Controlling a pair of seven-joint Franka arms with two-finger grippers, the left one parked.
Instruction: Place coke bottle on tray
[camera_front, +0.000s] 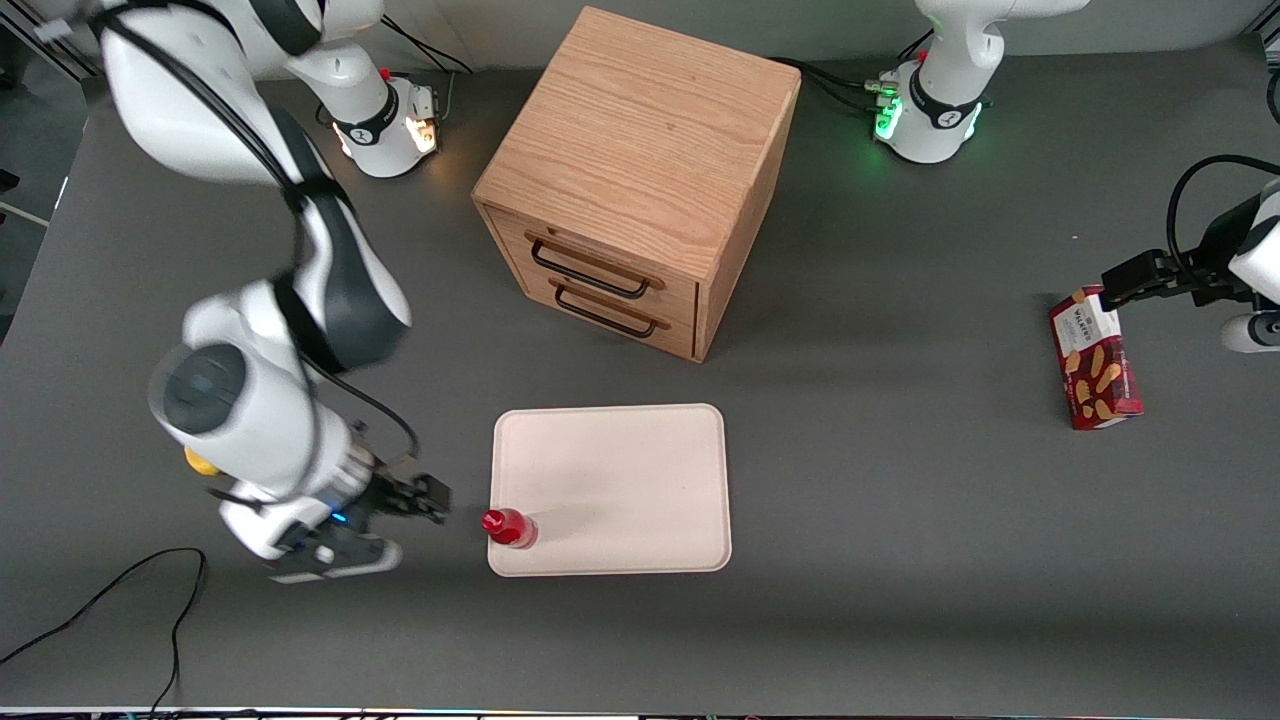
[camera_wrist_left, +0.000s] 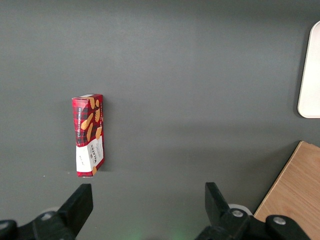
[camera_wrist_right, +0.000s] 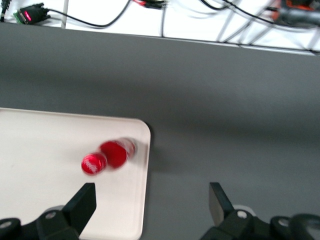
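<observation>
Front view: gripper (camera_front: 436, 497) jaws apart, holding nothing, just off the tray's (camera_front: 640, 450) edge toward the working arm's end. One coke bottle (camera_front: 509, 527) stands on the tray at its near corner. One drawer cabinet (camera_front: 632, 180), one biscuit box (camera_front: 1094, 358).

Right wrist view: fingers (camera_wrist_right: 82, 205) spread; bottle (camera_wrist_right: 111, 155) sits just inside the tray (camera_wrist_right: 45, 150) rim.

We see a wooden drawer cabinet (camera_front: 640, 170) standing on the dark grey table (camera_front: 900, 520), about midway between the table's two ends. It has two drawers, one above the other, each shut and each with a dark wire handle (camera_front: 590, 270). Toward the parked arm's end of the table lies a red biscuit box (camera_front: 1095, 357) flat on its side, well apart from the cabinet. Toward the working arm's end we notice a small yellow lump (camera_front: 200, 462), partly hidden, and a thin black cable (camera_front: 100, 600) nearer to the front camera.
</observation>
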